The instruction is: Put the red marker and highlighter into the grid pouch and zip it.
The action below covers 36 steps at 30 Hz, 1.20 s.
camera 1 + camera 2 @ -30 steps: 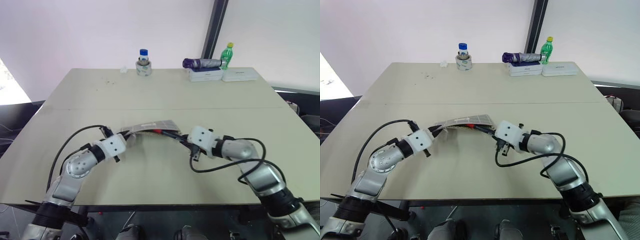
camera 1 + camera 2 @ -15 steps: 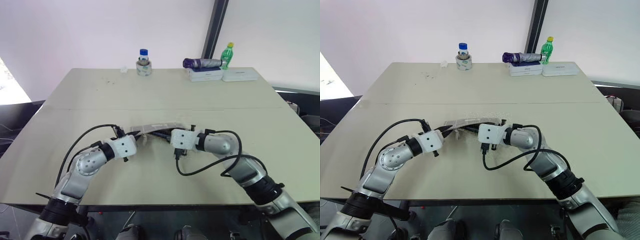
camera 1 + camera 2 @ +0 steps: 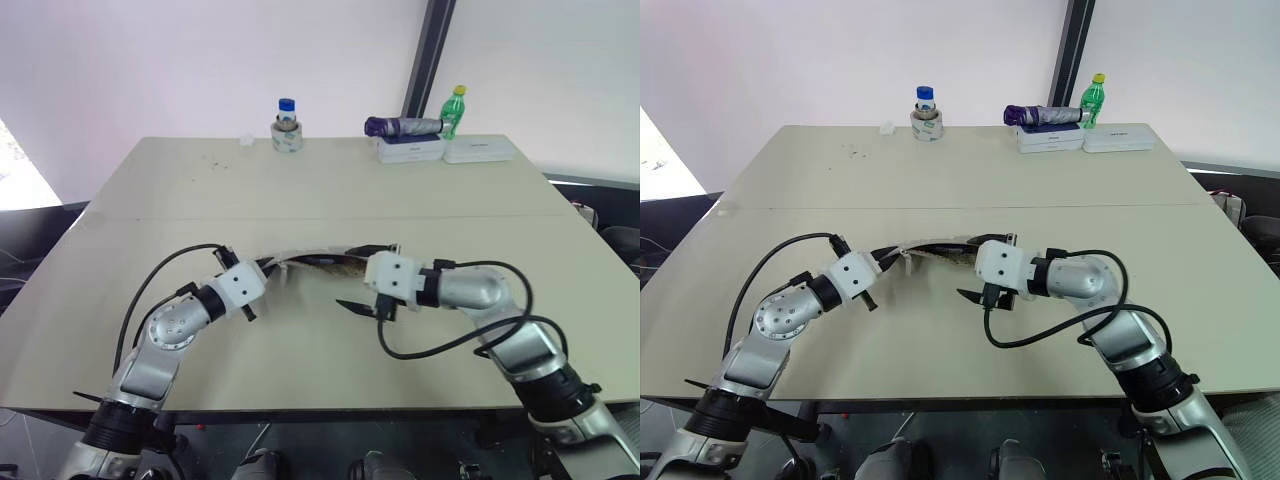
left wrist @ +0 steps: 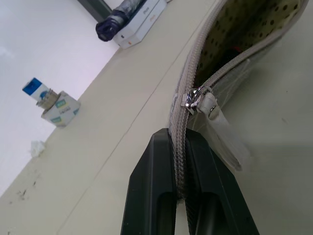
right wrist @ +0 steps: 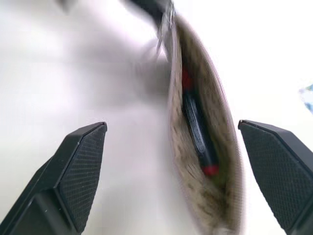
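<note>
The grid pouch (image 3: 300, 256) sits mid-table with its zipper mouth gaping, its dotted beige lining showing. My left gripper (image 4: 181, 191) is shut on the zipper edge at the pouch's left end, just behind the metal zipper pull (image 4: 195, 98). The red marker (image 5: 195, 125) lies inside the open pouch, black middle and red ends visible. My right gripper (image 3: 358, 277) stands wide open around the pouch's right half, with one finger on each side, not gripping it. The highlighter is hidden.
At the table's far edge stand a blue-capped jar on a tape roll (image 3: 287, 125), a folded purple umbrella (image 3: 402, 126) on white boxes (image 3: 410, 150) and a green bottle (image 3: 455, 108). Black cables loop from both wrists over the near tabletop.
My right gripper has opened wide and drawn back from the pouch mouth, leaving the red marker inside. My left gripper has kept its hold on the pouch's end.
</note>
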{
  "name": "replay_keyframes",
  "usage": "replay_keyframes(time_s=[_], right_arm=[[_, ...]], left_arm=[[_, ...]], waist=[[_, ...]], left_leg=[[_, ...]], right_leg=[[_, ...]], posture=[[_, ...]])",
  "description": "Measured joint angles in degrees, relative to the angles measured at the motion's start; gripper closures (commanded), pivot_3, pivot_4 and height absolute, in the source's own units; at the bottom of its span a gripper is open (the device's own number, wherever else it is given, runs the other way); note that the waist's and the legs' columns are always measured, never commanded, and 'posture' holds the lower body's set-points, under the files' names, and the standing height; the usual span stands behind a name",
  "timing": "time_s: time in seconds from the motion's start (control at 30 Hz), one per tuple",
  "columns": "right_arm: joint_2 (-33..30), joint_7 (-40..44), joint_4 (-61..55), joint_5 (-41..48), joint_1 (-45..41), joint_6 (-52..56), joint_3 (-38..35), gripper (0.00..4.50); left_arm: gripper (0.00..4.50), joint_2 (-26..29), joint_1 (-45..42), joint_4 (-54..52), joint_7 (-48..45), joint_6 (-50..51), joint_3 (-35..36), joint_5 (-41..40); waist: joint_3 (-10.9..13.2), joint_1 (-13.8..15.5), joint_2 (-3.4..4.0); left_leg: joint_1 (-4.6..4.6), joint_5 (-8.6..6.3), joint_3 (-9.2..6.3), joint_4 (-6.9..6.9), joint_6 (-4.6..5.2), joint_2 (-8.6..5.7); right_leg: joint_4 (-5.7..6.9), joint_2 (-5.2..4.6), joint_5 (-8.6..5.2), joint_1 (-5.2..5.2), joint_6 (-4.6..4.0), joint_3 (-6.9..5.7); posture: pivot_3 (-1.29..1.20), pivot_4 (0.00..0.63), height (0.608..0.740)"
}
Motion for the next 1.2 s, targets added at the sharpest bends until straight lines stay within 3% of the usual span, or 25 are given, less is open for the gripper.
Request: replay_keyframes(time_s=[0.03, 0.17, 0.37, 0.6, 1.03, 1.2], right_arm=[[0.0, 0.3, -1.5, 1.7, 1.1, 1.7, -0.4, 0.83], [0.9, 0.3, -3.9, 4.2, 8.4, 6.9, 1.9, 2.85], [12.6, -9.9, 0.6, 1.4, 10.0, 11.4, 7.5, 2.85], [24.2, -23.0, 11.9, -0.5, 4.3, 10.3, 2.8, 2.85], [28.4, -22.2, 13.9, 3.4, 2.0, 10.4, 2.4, 2.85], [22.5, -19.0, 13.8, 2.5, 3.7, 9.0, 3.7, 2.85]], left_arm=[[4.50, -0.2, 0.0, 0.0, 0.1, 0.3, 0.0, -0.3], [4.50, -1.7, -0.5, 0.0, 0.6, 2.4, 0.1, -1.0], [4.50, -3.2, -0.9, -1.4, 0.4, 4.7, -0.9, -1.5], [4.50, -0.2, -0.9, -2.8, -1.1, 2.3, -4.1, 2.5], [4.50, -2.1, -2.3, -2.8, -1.1, 2.3, -5.4, 4.3], [4.50, -2.0, -2.2, -2.8, -1.1, 2.3, -5.3, 4.6]], waist=[[0.0, 0.0, -0.01], [0.0, 0.1, -0.03], [0.0, -0.2, -0.03], [0.0, 0.2, -0.04], [0.0, -0.2, -0.04], [0.0, 0.1, -0.04]], left_leg=[[0.00, 0.00, -0.02, 0.00, 0.00, 0.00], [0.01, -0.01, -0.08, 0.05, 0.02, -0.02], [0.03, 0.01, -0.10, 0.08, -0.01, 0.02], [-0.01, 0.00, -0.05, 0.07, -0.01, -0.03], [0.00, 0.00, -0.05, 0.03, 0.00, -0.01], [-0.01, -0.01, -0.05, 0.05, 0.02, -0.06]], right_leg=[[-0.01, -0.01, 0.00, 0.02, 0.00, 0.00], [-0.01, -0.02, 0.00, 0.08, 0.00, -0.02], [0.08, 0.06, 0.01, 0.05, 0.00, -0.02], [0.04, 0.00, 0.01, 0.05, 0.00, -0.02], [0.05, 0.02, 0.01, 0.02, 0.00, -0.01], [0.04, -0.04, 0.01, 0.05, 0.00, -0.01]], posture=[[0.00, 0.150, 0.738], [0.00, 0.150, 0.738], [0.00, 0.150, 0.738], [0.00, 0.150, 0.738], [0.00, 0.150, 0.738], [0.00, 0.150, 0.738]])
